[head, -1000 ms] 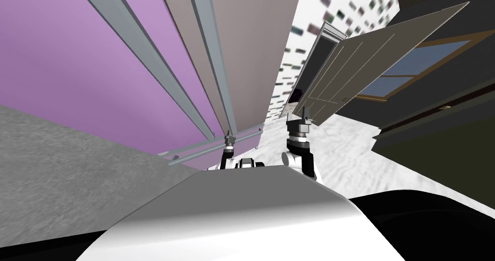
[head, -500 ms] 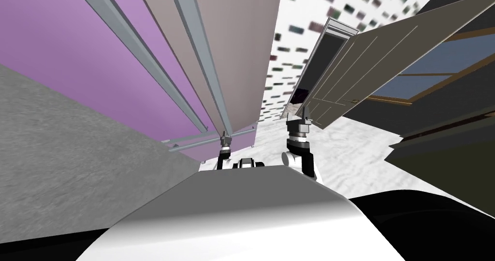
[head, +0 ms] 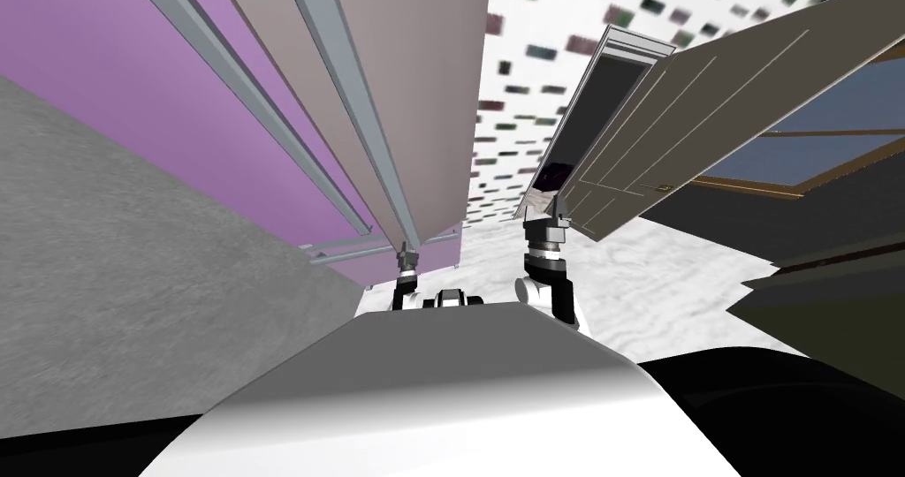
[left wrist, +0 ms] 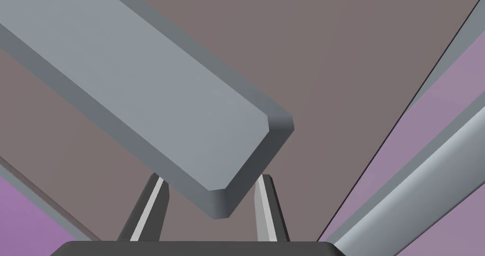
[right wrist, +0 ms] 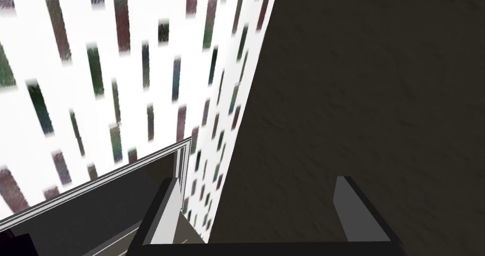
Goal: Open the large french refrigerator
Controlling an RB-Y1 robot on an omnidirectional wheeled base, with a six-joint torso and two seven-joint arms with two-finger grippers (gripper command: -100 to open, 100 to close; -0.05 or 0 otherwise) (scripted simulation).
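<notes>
Our floor [head: 654, 277] is white with faint grey veining. It spreads out ahead of the right gripper [head: 546, 218] and away to that gripper's right. The refrigerator [head: 415, 101], taupe and purple on its fronts, stands on the floor straight ahead of the left gripper [head: 406, 253], which is open at the end of its grey handle [left wrist: 142, 92]. Just beyond the right gripper a brownish door [head: 707, 118] hangs open above the floor. Further to that gripper's right, a dark block [head: 831, 317] we cannot name stands on the floor.
</notes>
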